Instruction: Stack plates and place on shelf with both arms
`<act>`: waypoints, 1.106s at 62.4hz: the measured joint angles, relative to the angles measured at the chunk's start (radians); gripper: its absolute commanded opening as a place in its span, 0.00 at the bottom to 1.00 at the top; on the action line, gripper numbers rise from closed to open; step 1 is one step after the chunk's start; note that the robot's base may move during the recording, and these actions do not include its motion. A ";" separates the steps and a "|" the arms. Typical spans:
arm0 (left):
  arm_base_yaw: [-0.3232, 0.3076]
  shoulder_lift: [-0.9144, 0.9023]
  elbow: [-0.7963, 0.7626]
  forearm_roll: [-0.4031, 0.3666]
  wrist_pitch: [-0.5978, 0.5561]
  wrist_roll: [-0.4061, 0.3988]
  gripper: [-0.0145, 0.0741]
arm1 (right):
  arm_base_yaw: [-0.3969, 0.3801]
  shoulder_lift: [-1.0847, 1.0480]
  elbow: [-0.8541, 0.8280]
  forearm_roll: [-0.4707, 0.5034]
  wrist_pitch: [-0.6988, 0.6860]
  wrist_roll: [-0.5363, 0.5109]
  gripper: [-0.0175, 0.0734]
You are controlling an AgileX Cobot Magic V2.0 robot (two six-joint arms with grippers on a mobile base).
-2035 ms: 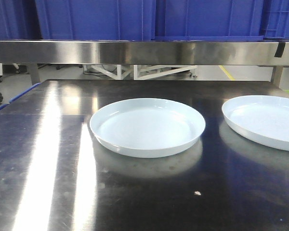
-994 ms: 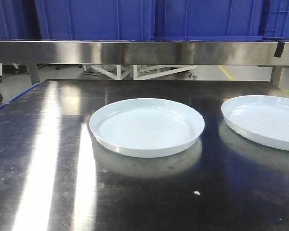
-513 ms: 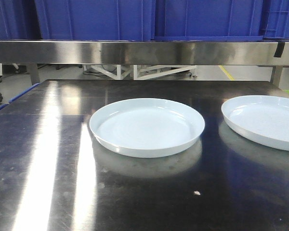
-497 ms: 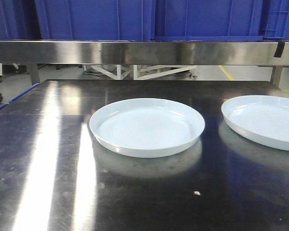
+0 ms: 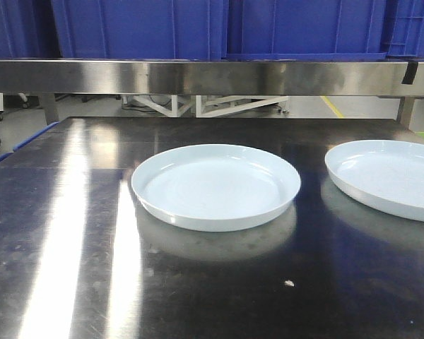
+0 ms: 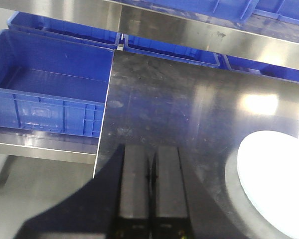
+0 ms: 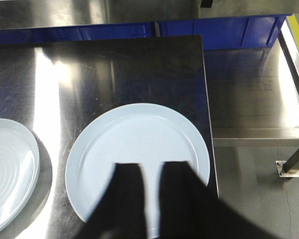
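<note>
Two pale bluish-white plates lie apart on the dark steel table. In the front view one plate (image 5: pixel 215 185) is in the middle and the other plate (image 5: pixel 385 176) is at the right, cut by the frame edge. Neither arm shows there. In the left wrist view my left gripper (image 6: pixel 151 149) is shut with nothing in it, above bare table near its left edge, and the middle plate (image 6: pixel 274 184) lies off to its right. My right gripper (image 7: pixel 150 167) hangs nearly shut above the right plate (image 7: pixel 137 134), whose surface shows through the gap. The middle plate (image 7: pixel 7 174) sits at the left.
A steel shelf (image 5: pixel 212 76) runs across the back above the table (image 5: pixel 71 212), with blue bins (image 5: pixel 141 28) on top. A blue crate (image 6: pixel 45 94) stands past the table's left edge. The table's right edge (image 7: pixel 209 124) drops to a lower steel ledge. A small crumb (image 5: pixel 290 283) lies near the front.
</note>
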 measured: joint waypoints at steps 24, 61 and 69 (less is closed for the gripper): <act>0.000 0.000 0.000 0.000 0.000 0.000 0.28 | 0.000 0.000 0.000 0.009 0.051 0.000 0.35; 0.000 0.000 0.000 0.000 0.000 0.000 0.28 | -0.009 0.155 -0.002 0.011 0.019 0.000 0.68; 0.000 0.000 0.000 0.000 0.000 0.000 0.28 | -0.046 0.235 -0.003 0.011 -0.014 0.000 0.68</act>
